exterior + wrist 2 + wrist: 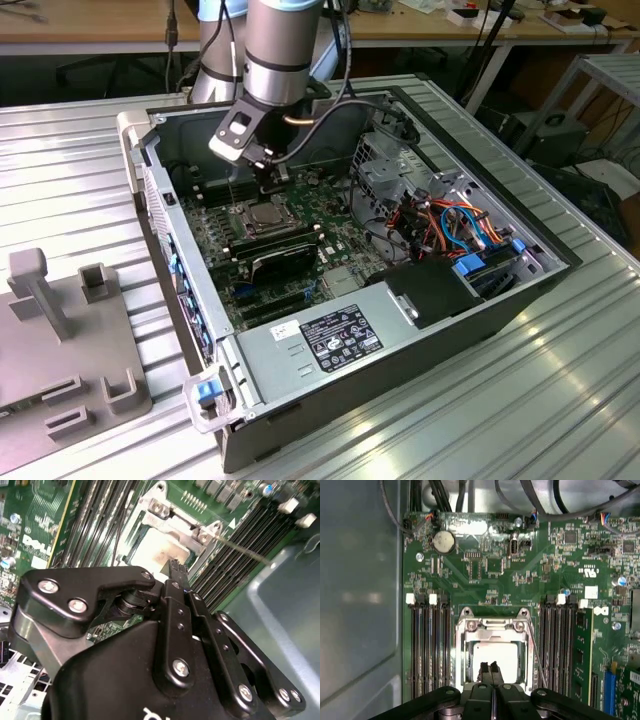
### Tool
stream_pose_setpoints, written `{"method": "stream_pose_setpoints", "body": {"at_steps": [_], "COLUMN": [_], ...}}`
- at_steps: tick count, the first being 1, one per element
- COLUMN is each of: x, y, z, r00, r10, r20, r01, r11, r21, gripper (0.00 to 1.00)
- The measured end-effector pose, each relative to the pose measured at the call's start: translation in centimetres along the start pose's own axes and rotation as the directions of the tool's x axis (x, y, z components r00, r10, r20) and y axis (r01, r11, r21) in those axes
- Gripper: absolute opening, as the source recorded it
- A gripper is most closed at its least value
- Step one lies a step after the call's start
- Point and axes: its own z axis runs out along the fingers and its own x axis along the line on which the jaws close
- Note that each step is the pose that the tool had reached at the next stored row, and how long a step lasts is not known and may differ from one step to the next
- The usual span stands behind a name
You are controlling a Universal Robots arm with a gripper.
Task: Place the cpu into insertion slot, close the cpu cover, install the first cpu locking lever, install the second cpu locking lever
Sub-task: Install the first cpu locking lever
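**A:** Where did the gripper (270, 178) hang?

**B:** In the exterior view it hung inside the open computer case (450, 335), just at twelve o'clock of the insertion slot (262, 218). The power supply (330, 335) lay off toward five o'clock of that slot.

**A:** And how did its fingers stand?

**B:** In both wrist views the two fingertips (485, 670) were pressed flat against each other. There was no gap between them, and they held nothing.

**A:** Where was the cpu (495, 652), then?

**B:** It sat in the slot, its pale metal face turned up, directly beneath the closed tips. The tips pointed at that face, near one edge of it rather than its middle. Whether they touched the metal could not be told.

**A:** And the cpu cover (462, 655)?

**B:** It lay folded down over the socket, its frame running around the cpu, which showed through the square window.

**A:** Was anything standing loose?

**B:** Yes, a locking lever (536, 655). The thin wire rod slanted up from a corner of the socket, between the cover and a bank of memory slots (557, 645). A second bank (427, 645) flanked the socket's other side, on the green circuit board (485, 570).
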Motion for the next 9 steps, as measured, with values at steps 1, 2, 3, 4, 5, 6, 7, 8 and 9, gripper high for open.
{"method": "stream_pose_setpoints", "body": {"at_steps": [1, 2, 3, 4, 5, 6, 7, 8, 9], "x": [0.00, 0.01, 0.01, 0.02, 0.02, 0.03, 0.02, 0.01, 0.01], "y": [-0.36, -0.63, -0.90, -1.44, -1.70, -1.83, -1.92, -1.98, -2.00], "z": [0.00, 0.00, -0.01, -0.01, -0.01, -0.01, -0.13, -0.79, -1.12], "r00": [1.0000, 1.0000, 1.0000, 1.0000, 1.0000, 1.0000, 1.0000, 1.0000, 1.0000], "r10": [0.000, 0.000, 0.000, 0.000, 0.000, 0.000, 0.000, -0.001, -0.002], "r20": [0.0001, -0.0001, 0.0000, -0.0001, -0.0001, -0.0001, 0.0002, -0.0001, -0.0001], "r01": [0.000, 0.000, 0.000, 0.000, 0.000, 0.000, 0.000, 0.001, 0.002], "r11": [1.0000, 1.0000, 1.0000, 1.0000, 1.0000, 1.0000, 1.0000, 1.0000, 1.0000], "r21": [0.0000, -0.0001, 0.0000, 0.0000, -0.0001, -0.0001, 0.0001, -0.0001, -0.0002], "gripper": [0.11, 0.11, 0.11, 0.11, 0.11, 0.11, 0.11, 0.11, 0.11]}}
